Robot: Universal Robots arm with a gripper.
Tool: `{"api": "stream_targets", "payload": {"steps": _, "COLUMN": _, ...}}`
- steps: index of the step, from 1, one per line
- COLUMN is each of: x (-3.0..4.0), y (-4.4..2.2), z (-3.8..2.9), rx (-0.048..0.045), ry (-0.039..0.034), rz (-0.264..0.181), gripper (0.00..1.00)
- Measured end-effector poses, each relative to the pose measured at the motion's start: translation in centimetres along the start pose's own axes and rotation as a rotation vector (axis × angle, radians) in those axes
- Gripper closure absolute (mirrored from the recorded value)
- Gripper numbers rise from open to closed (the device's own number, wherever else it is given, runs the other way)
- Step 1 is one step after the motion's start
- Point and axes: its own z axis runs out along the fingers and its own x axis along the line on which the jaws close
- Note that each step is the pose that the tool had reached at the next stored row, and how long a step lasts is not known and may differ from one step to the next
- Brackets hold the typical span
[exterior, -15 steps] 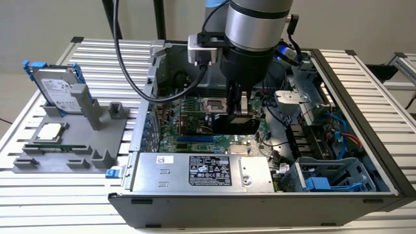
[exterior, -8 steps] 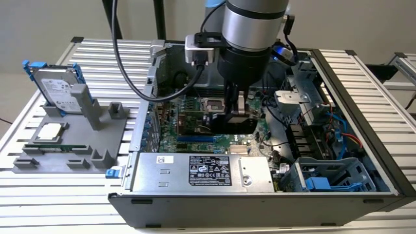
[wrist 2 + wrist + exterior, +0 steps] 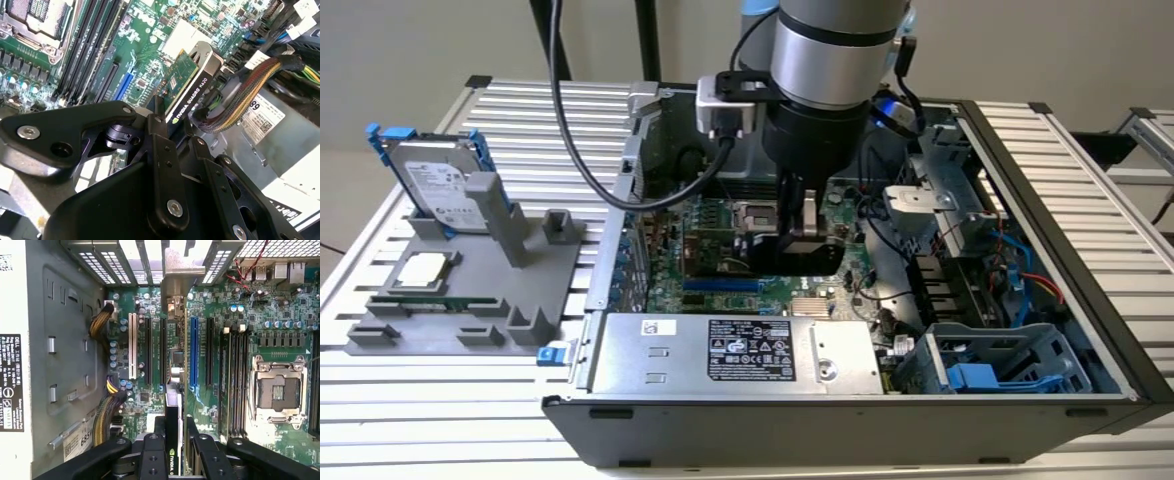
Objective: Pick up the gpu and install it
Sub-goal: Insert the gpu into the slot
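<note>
Inside the open computer case, the end effector is clamped on the gpu, held edge-on between its fingers. The card's long axis runs straight out from the fingers, its silver bracket at the far end, directly over the motherboard, alongside the blue expansion slot.

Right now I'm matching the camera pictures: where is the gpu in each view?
Exterior view: gpu in the pincer, above the motherboard.
Second wrist view: gpu slanting, just past the pincer.
First wrist view: gpu edge-on beside the blue slot.
Shared landmark: blue slot.
</note>
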Motion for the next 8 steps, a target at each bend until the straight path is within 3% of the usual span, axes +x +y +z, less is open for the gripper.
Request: {"api": "stream_targets", "payload": {"steps": 8, "x": -0.06, "y": 0.09, "z": 0.37, "rx": -0.0001, "ry": 0.0001, "rz": 0.002, "gripper": 1.0}}
